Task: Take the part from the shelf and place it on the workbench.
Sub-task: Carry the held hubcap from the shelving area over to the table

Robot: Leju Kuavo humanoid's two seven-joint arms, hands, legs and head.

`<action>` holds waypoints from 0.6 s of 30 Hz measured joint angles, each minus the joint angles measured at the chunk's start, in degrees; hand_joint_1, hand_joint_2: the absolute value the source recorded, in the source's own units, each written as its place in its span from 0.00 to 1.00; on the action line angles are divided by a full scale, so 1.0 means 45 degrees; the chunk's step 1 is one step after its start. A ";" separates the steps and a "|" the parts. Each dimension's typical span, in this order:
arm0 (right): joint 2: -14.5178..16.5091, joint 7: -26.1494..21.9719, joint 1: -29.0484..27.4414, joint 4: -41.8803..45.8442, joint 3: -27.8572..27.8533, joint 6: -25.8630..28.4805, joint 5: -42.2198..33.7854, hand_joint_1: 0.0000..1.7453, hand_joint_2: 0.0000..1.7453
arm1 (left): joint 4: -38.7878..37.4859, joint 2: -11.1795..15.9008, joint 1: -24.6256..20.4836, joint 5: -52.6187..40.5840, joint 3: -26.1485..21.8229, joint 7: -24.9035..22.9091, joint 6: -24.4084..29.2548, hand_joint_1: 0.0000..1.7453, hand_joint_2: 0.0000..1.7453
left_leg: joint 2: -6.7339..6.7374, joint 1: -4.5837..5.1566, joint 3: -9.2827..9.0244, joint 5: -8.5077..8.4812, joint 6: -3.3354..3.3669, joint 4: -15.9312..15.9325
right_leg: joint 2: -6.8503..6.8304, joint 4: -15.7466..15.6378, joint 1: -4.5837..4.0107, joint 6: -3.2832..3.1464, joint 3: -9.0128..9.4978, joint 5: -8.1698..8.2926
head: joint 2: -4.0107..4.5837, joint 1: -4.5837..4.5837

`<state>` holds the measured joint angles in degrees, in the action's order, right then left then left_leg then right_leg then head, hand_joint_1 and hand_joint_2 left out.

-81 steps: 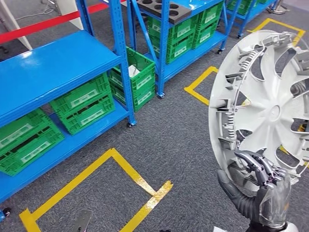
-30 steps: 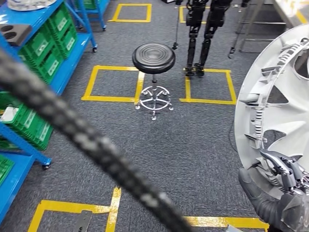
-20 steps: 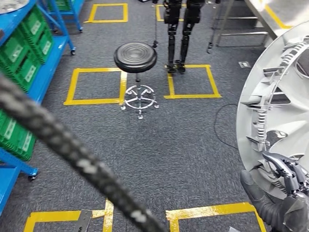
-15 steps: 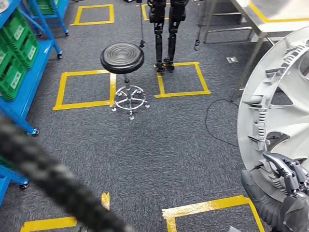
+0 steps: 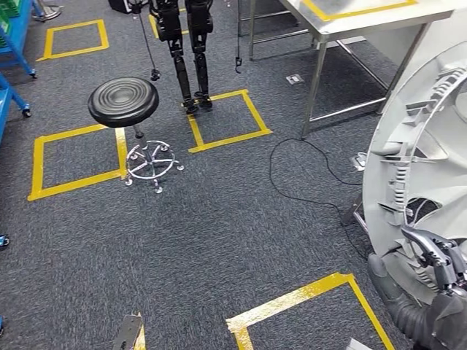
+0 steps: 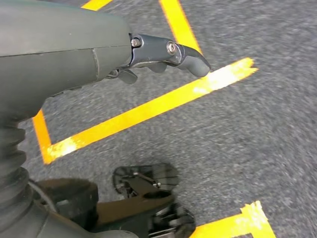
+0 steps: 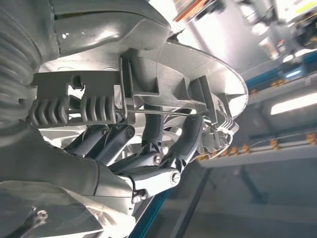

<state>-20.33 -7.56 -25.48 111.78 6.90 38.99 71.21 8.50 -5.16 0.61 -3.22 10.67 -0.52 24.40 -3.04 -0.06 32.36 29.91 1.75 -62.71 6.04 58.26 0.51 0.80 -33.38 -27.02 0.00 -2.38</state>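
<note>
the robot has turned from the shelves; the workbench (image 5: 352,18) is now ahead, right hand (image 5: 435,270) still gripping the part (image 5: 418,146).

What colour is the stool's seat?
Black, with concentric ridges; the stool shows best in the head view.
</note>
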 joint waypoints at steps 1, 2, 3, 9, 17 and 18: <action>-0.0001 0.0063 -0.0010 0.0007 -0.0004 0.0000 0.0085 1.00 1.00 | -0.0004 0.0009 -0.0003 0.0022 -0.0002 0.0007 -0.0005 0.00 1.00 | -0.0262 0.0009 -0.0190 -0.0173 0.0021 0.0512 | 0.0170 0.0021 0.0023 0.0048 -0.0052 0.0017 | 0.0000 0.0004; -0.0002 0.0118 -0.0037 0.0016 -0.0012 0.0000 0.0173 1.00 1.00 | -0.0007 0.0017 -0.0005 0.0039 -0.0006 0.0007 -0.0005 0.00 1.00 | -0.0410 0.0023 -0.0263 -0.0177 0.0027 0.0735 | 0.0326 0.0031 0.0057 0.0112 -0.0126 0.0044 | 0.0000 0.0000; -0.0004 0.0162 -0.0075 0.0028 -0.0023 0.0000 0.0236 1.00 1.00 | -0.0008 0.0019 -0.0014 0.0045 -0.0010 0.0006 -0.0004 0.00 1.00 | -0.0337 0.0044 -0.0284 -0.0161 0.0030 0.0830 | 0.0487 0.0025 0.0089 0.0199 -0.0197 0.0083 | 0.0000 0.0007; -0.0050 0.0361 -0.0160 0.0042 -0.0081 0.0000 0.0444 1.00 1.00 | -0.0007 -0.0040 -0.0069 0.0050 -0.0027 0.0008 -0.0028 0.00 1.00 | 0.0696 0.0004 -0.0401 -0.0326 0.0258 0.1202 | -0.1096 0.2350 0.0076 0.0518 -0.1556 -0.1123 | 0.0000 -0.0129; -0.0200 0.0672 -0.0188 0.0046 -0.0098 0.0000 0.0550 1.00 1.00 | -0.0008 -0.0068 -0.0036 0.0052 -0.0038 0.0010 -0.0050 0.00 1.00 | 0.2001 0.0082 -0.0574 -0.0037 -0.0099 0.1079 | -0.2282 0.0010 0.0169 0.0559 -0.0051 -0.0089 | 0.0000 -0.0142; -0.0210 0.0673 -0.0209 0.0049 -0.0099 0.0000 0.0555 1.00 1.00 | -0.0008 -0.0069 -0.0046 0.0052 -0.0039 0.0010 -0.0051 0.00 1.00 | 0.2137 0.0090 -0.0616 -0.0002 -0.0166 0.1073 | -0.2124 0.0012 0.0128 0.0427 -0.0034 -0.0093 | 0.0000 -0.0121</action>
<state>-21.28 -4.53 -26.42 112.00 6.45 38.99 73.70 8.46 -5.47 0.40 -2.98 10.50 -0.48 24.17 6.58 0.34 29.58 29.90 1.01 -57.88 -3.51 58.32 1.09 2.72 -33.54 -27.44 0.00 -2.93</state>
